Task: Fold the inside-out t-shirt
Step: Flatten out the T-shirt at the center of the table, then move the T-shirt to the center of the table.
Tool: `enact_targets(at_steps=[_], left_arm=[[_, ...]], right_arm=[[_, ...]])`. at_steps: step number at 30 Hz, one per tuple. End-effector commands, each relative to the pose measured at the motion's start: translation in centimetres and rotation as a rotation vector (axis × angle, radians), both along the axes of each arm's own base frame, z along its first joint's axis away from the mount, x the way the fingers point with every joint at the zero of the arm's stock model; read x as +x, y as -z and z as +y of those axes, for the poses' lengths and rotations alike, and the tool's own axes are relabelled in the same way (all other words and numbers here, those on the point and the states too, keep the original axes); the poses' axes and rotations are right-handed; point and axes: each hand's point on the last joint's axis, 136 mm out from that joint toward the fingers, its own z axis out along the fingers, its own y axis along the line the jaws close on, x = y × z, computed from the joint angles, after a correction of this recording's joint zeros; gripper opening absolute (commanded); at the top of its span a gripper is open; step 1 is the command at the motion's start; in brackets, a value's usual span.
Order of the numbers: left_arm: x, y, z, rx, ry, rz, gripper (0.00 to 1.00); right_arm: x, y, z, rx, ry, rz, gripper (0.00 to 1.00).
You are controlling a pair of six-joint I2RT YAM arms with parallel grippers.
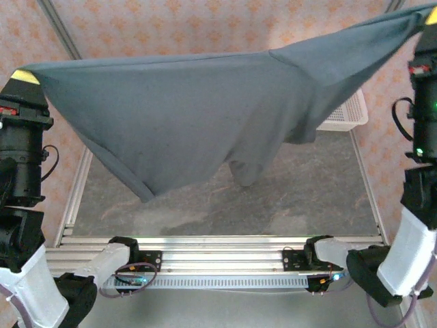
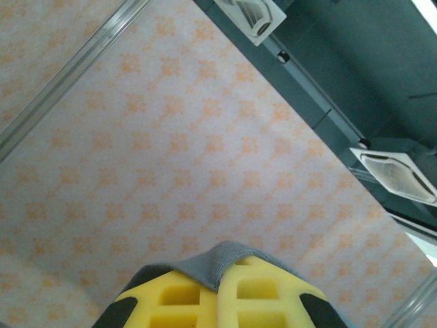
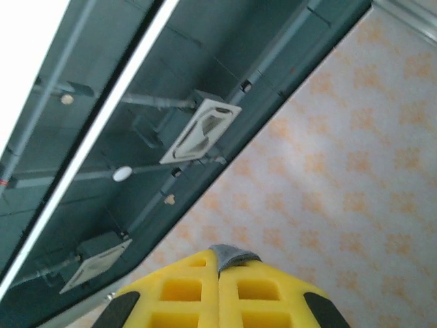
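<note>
Above the dark mottled tabletop point(image 1: 307, 198), the slate-grey short-sleeved t-shirt of thin cloth point(image 1: 205, 116) hangs stretched between two raised arms. Left gripper point(image 2: 220, 273) and right gripper point(image 3: 220, 270) each clamp tight on a pinch of its upper edge. Step in hand, by appearance: spreading aloft. The next move calls for lowering it flat, clear of the white plastic mesh basket point(image 1: 345, 116).
</note>
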Motion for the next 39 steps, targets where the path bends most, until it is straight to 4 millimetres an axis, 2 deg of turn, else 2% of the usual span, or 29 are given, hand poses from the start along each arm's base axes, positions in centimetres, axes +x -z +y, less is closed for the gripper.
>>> enact_targets(at_steps=[1, 3, 6, 8, 11, 14, 18, 20, 21, 22, 23, 25, 27, 28, 30, 32, 33, 36, 37, 39], left_arm=[[0.6, -0.8, 0.2, -0.012, -0.011, -0.037, 0.00], [1.4, -0.4, 0.4, -0.012, -0.023, -0.014, 0.00], [4.0, 0.8, 0.5, -0.003, -0.041, 0.057, 0.00], [6.3, 2.0, 0.7, 0.003, -0.057, 0.115, 0.00], [10.8, 5.1, 1.0, 0.011, -0.094, 0.232, 0.00], [16.0, 9.5, 1.6, 0.019, -0.139, 0.371, 0.00], [23.3, 17.8, 3.0, 0.022, -0.218, 0.606, 0.01], [27.1, 21.8, 3.4, 0.021, -0.221, 0.698, 0.05], [29.2, 23.9, 3.6, 0.020, -0.220, 0.733, 0.10], [31.4, 25.8, 3.7, 0.021, -0.213, 0.748, 0.19], [33.2, 27.2, 3.7, 0.023, -0.202, 0.747, 0.28], [37.0, 29.9, 4.2, 0.011, -0.187, 0.750, 0.47], [39.7, 31.1, 4.4, -0.007, -0.132, 0.752, 0.57], [40.7, 31.9, 4.4, -0.011, -0.112, 0.769, 0.58], [41.0, 31.1, 4.0, -0.002, -0.081, 0.758, 0.59], [40.4, 30.1, 3.1, -0.019, -0.033, 0.730, 0.60], [39.3, 28.6, 2.3, -0.036, 0.000, 0.695, 0.60], [36.0, 28.3, -0.9, -0.061, 0.094, 0.687, 0.58], [34.8, 28.7, -2.2, -0.051, 0.116, 0.698, 0.57], [31.8, 31.1, -5.1, -0.017, 0.154, 0.769, 0.52]], right_arm=[[-1.8, -1.9, -1.0, 0.016, 0.048, -0.091, 0.00], [-0.4, -1.7, -0.8, 0.019, 0.045, -0.071, 0.00], [2.7, -1.1, -0.5, 0.025, 0.049, -0.031, 0.00], [5.8, -0.4, -0.1, 0.028, 0.051, 0.021, 0.00], [12.2, 1.7, 0.9, 0.001, 0.059, 0.130, 0.00], [20.1, 5.9, 2.2, -0.041, 0.064, 0.282, 0.00], [30.3, 13.8, 4.4, -0.119, 0.047, 0.475, 0.00], [34.4, 18.0, 5.8, -0.136, 0.002, 0.558, 0.00], [36.4, 20.1, 6.7, -0.153, -0.031, 0.587, 0.00], [38.3, 22.1, 7.4, -0.159, -0.046, 0.614, 0.02], [39.8, 23.8, 7.8, -0.156, -0.053, 0.639, 0.11], [42.5, 26.5, 8.6, -0.159, -0.079, 0.664, 0.38], [43.3, 27.7, 8.6, -0.171, -0.068, 0.688, 0.48], [43.1, 27.8, 8.6, -0.183, -0.066, 0.698, 0.53], [41.9, 27.4, 8.2, -0.225, -0.048, 0.725, 0.59], [39.9, 27.6, 7.7, -0.264, -0.040, 0.786, 0.62], [38.8, 28.0, 7.7, -0.291, -0.051, 0.828, 0.62], [35.6, 31.6, 9.0, -0.353, -0.173, 0.992, 0.62], [34.7, 33.4, 9.7, -0.365, -0.228, 1.047, 0.61], [32.6, 37.9, 11.2, -0.357, -0.350, 1.152, 0.58]])
